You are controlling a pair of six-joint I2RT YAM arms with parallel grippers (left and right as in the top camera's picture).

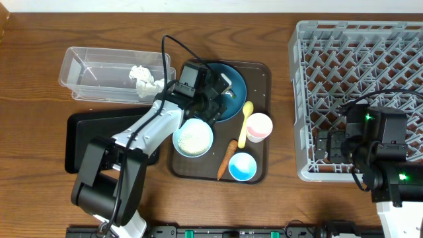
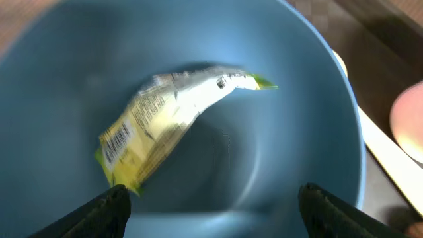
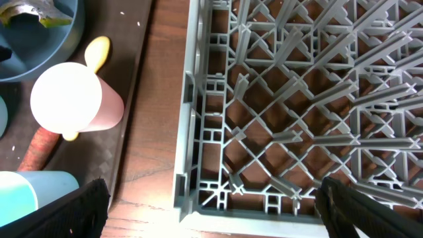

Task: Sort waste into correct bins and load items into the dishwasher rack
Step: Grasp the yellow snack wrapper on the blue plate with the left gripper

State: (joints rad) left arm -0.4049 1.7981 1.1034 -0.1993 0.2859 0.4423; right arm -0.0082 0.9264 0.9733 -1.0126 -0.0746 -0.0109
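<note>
Wrapper (image 2: 175, 122): yellow-green and silvery, crinkled, barcode at one end, lying inside the blue plate (image 2: 310, 165)
Left fingers (image 2: 99, 211): spread apart above the plate, empty
Right fingers (image 3: 73, 211): spread wide, empty, over the rack (image 3: 190, 119) edge

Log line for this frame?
left fingers open over yellow-green wrapper in blue plate | right fingers open over dishwasher rack | tissue in clear tub
</note>
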